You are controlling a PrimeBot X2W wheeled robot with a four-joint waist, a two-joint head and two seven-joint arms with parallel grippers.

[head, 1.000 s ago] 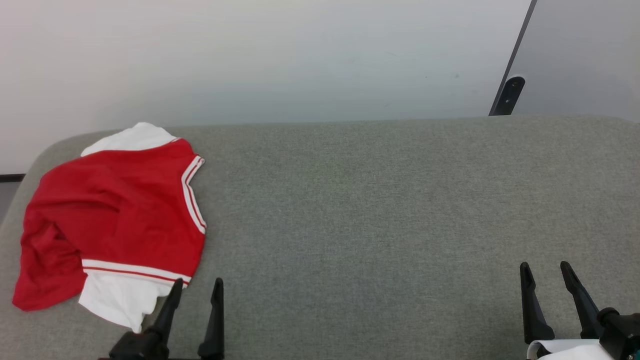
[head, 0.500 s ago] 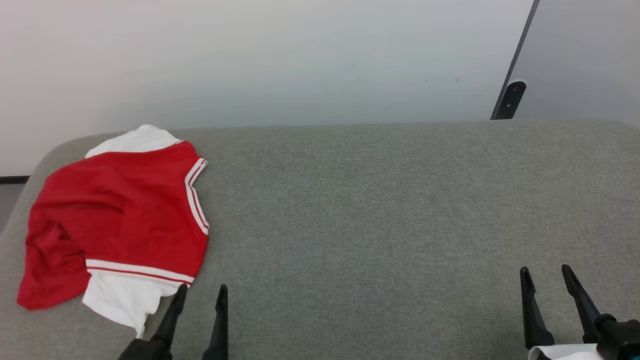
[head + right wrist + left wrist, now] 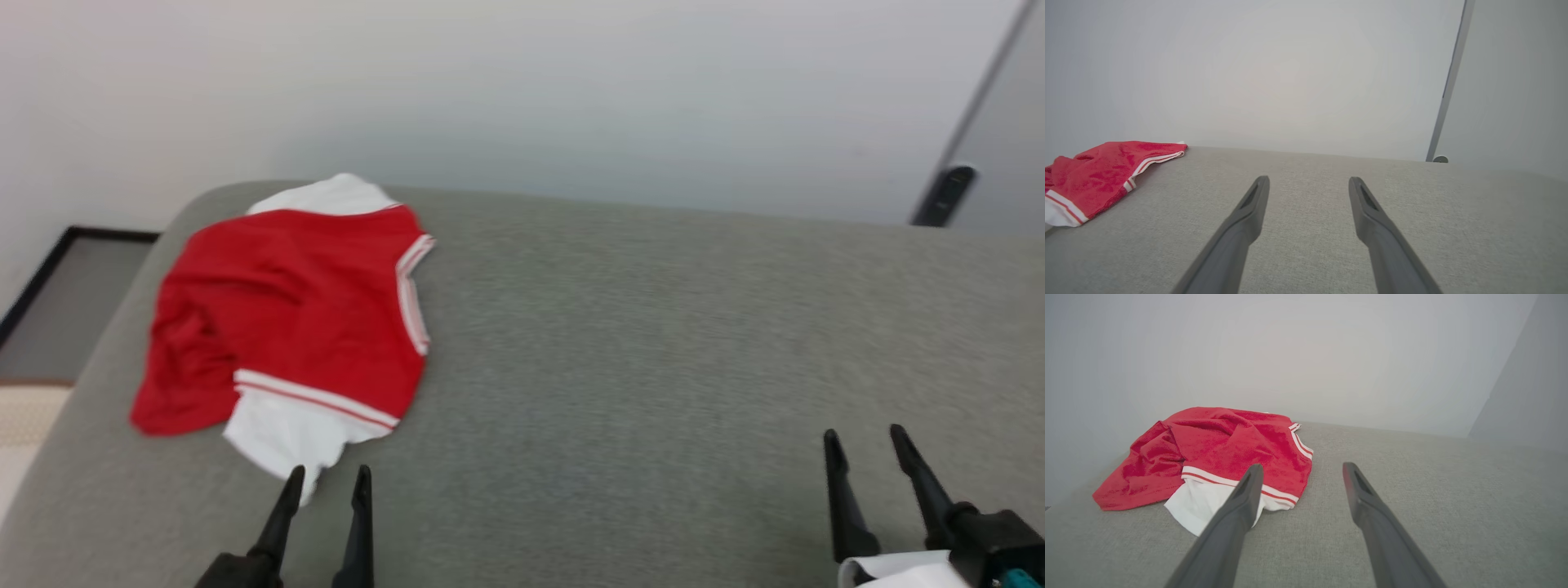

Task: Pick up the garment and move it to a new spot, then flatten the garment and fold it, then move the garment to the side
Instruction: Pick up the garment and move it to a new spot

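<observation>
One grey surface, pale wall behind; garment, red with white sleeves, crumpled upper left; left gripper, right gripper fingers released.

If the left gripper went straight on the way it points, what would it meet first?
Probably the pale wall, as it points level and would pass over the garment: the left gripper has one finger lined up with its near white sleeve and striped hem, the other over the bare grey cushion. Its exact height above the cloth is unclear.
</observation>
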